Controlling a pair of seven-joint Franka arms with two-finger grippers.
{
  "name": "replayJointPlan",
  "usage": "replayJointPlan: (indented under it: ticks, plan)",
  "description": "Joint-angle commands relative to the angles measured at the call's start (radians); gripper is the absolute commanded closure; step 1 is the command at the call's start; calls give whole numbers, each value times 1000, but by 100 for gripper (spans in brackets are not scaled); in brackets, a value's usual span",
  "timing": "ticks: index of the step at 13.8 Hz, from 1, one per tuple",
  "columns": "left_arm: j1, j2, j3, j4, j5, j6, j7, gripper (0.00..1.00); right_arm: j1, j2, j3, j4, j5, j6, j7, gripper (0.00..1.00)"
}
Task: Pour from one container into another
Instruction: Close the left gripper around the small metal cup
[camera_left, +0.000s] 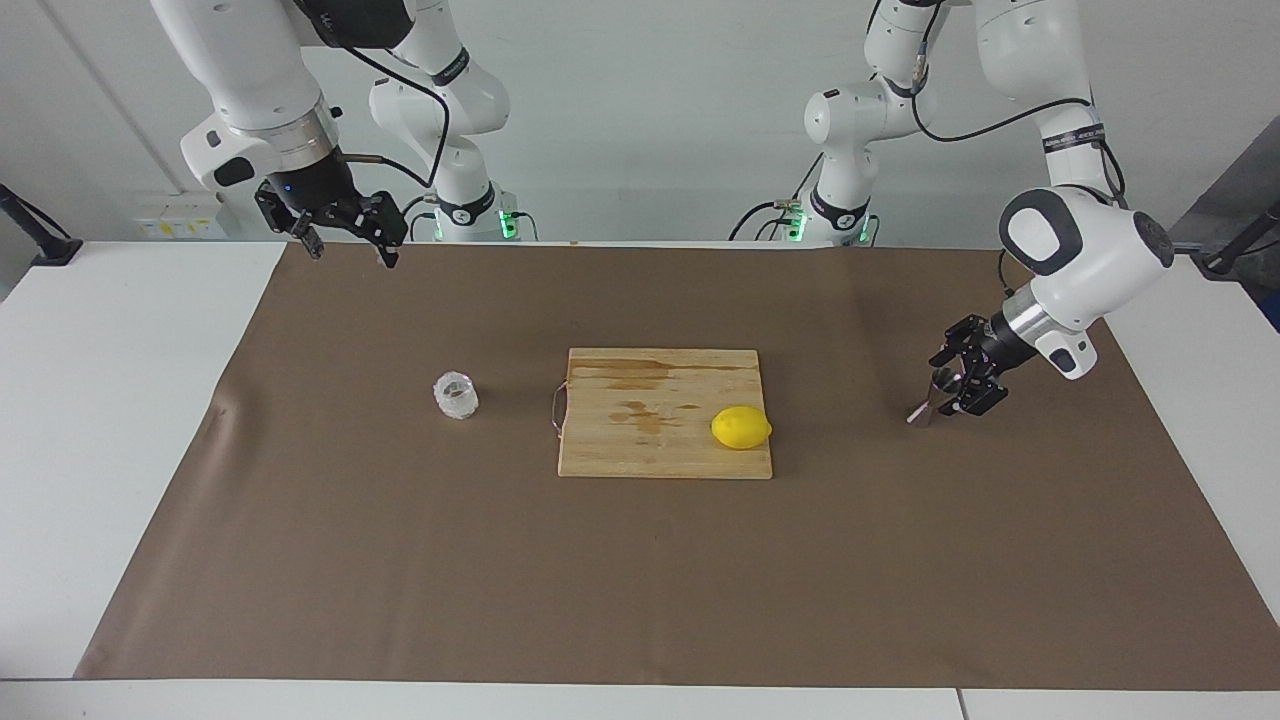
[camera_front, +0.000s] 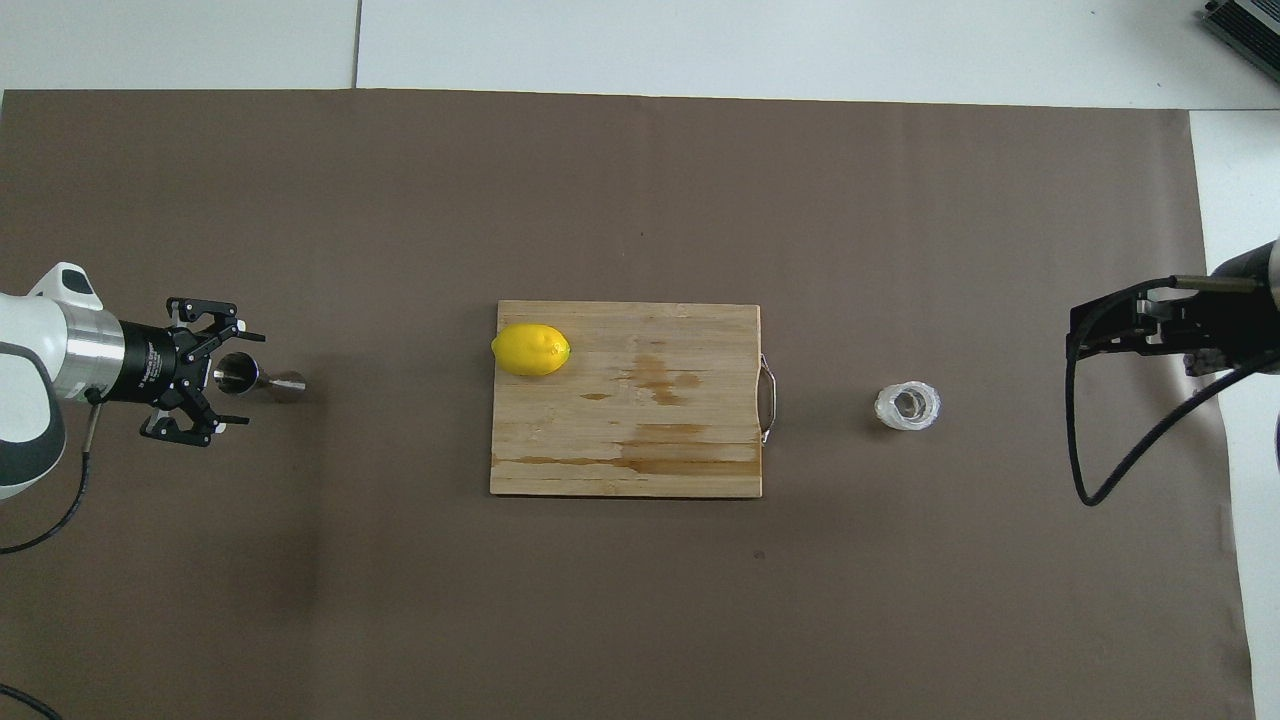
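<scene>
The small clear glass cup (camera_left: 456, 395) stands on the brown mat toward the right arm's end of the table; it also shows in the overhead view (camera_front: 908, 406). The silver metal jigger (camera_left: 933, 398) stands on the mat toward the left arm's end, and shows in the overhead view (camera_front: 257, 378) too. My left gripper (camera_left: 960, 375) is low and open, with its fingers on either side of the jigger's upper cone; in the overhead view (camera_front: 230, 377) they stand apart from it. My right gripper (camera_left: 347, 240) is open and empty, raised over the mat's edge near its base, and also shows from overhead (camera_front: 1085, 335).
A wooden cutting board (camera_left: 640, 440) with a metal handle lies mid-table between cup and jigger, also seen from overhead (camera_front: 650, 450). A yellow lemon (camera_left: 741, 428) sits on its corner toward the left arm's end, seen from overhead too (camera_front: 531, 350).
</scene>
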Motion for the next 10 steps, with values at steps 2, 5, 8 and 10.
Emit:
replayJointPlan:
  ticks: [2, 5, 8, 10]
  plan:
    - [-18, -18, 11, -23, -19, 16, -4, 0, -5, -4, -1, -6, 24, -6, -25, 0]
    - [-18, -19, 11, -23, -19, 16, -2, 10, -4, -4, -1, -6, 24, -5, -25, 0]
    - [-18, -18, 11, -24, -19, 18, -2, 15, -4, -4, -1, -6, 24, -6, -25, 0]
    - [-18, -18, 11, -24, -19, 19, -2, 24, -5, -4, -1, -5, 24, -6, -25, 0]
